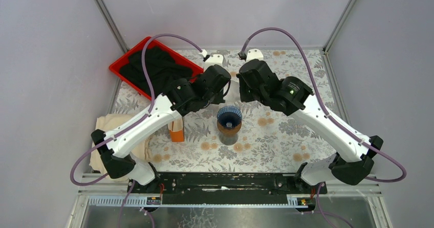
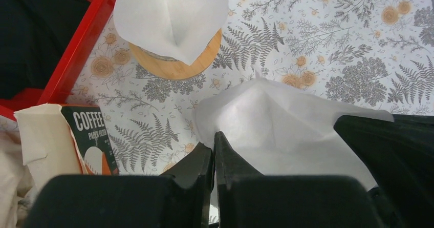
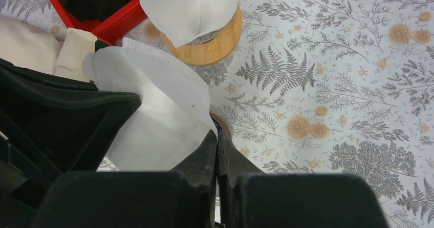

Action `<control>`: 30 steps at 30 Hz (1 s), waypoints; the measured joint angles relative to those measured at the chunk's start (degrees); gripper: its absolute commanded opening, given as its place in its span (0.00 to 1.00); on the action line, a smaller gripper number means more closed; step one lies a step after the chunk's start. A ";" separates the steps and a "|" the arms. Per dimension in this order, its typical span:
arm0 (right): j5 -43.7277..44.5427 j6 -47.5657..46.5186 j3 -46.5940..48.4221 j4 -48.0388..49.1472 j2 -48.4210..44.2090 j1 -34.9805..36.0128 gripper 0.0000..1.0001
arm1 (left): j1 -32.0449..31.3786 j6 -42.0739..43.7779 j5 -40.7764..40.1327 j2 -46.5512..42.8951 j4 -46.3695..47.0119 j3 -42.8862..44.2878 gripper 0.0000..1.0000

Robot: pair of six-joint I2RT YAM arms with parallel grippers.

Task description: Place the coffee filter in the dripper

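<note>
Floral tablecloth point(image 1: 286, 136), left fingers point(image 2: 207, 159) and right fingers point(image 3: 211, 153) both pinching 1 coffee filter point(image 2: 286, 130), dripper point(image 1: 229, 116) close by

The coffee filter point(image 2: 286, 120) at the left hand point(image 2: 214, 142) is thin white paper, matt and softly creased. The hand itself is matt black plastic. Beyond it, a second filter point(image 2: 169, 13) of the same paper rests on a smooth pale wooden stand point(image 2: 176, 69). To the hand's left, the tray point(image 2: 84, 46) is glossy red plastic holding black cloth point(image 2: 30, 28). The tabletop point(image 2: 332, 43) has a matt printed covering.
</note>
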 measured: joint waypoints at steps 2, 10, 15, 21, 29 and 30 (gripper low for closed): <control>0.09 0.00 0.81 -0.87 0.57 0.00 0.06 | 0.00 0.02 0.02 0.33 -1.44 0.94 0.12; -1.75 0.02 1.22 -2.60 1.29 0.00 0.07 | 0.00 0.02 1.77 0.24 -3.78 2.93 0.13; -5.66 0.04 1.22 -2.86 1.29 0.02 0.07 | 0.00 0.02 4.76 0.22 -5.22 2.91 0.13; -8.87 0.22 1.75 -4.87 1.86 0.04 0.09 | 0.00 0.00 7.58 0.13 -6.49 2.78 0.14; -10.27 0.85 -0.39 -5.92 2.08 0.07 0.11 | 0.00 -0.20 10.14 -0.02 -6.99 -0.33 0.14; -10.25 0.94 -1.01 -5.99 2.08 0.07 0.11 | 0.00 -0.20 10.29 -0.04 -7.04 -0.85 0.15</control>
